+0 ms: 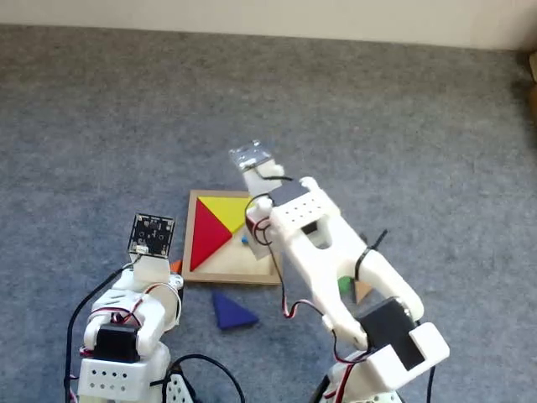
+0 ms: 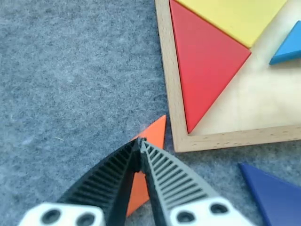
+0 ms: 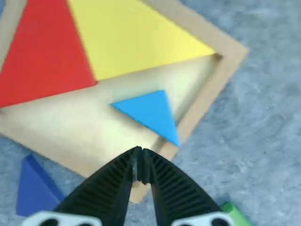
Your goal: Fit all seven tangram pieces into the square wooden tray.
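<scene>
The square wooden tray (image 1: 201, 275) (image 2: 165, 89) (image 3: 221, 77) holds a red triangle (image 1: 205, 233) (image 2: 204, 66) (image 3: 42, 56), a yellow triangle (image 1: 228, 210) (image 2: 235, 14) (image 3: 131, 33) and a small light blue triangle (image 3: 150, 112) (image 2: 288, 47). My left gripper (image 2: 140, 143) is shut, its tips over an orange piece (image 2: 153, 136) (image 1: 176, 266) lying on the carpet just outside the tray's near left corner. My right gripper (image 3: 139, 155) is shut above the tray's edge, close to the light blue triangle. A dark blue triangle (image 1: 231, 311) (image 2: 275, 195) (image 3: 33, 190) lies on the carpet in front of the tray.
A green piece (image 1: 344, 285) (image 3: 235, 213) and a tan piece (image 1: 362, 291) lie on the grey carpet to the right of the tray, partly under the right arm (image 1: 336, 252). Open carpet stretches behind and to the left of the tray.
</scene>
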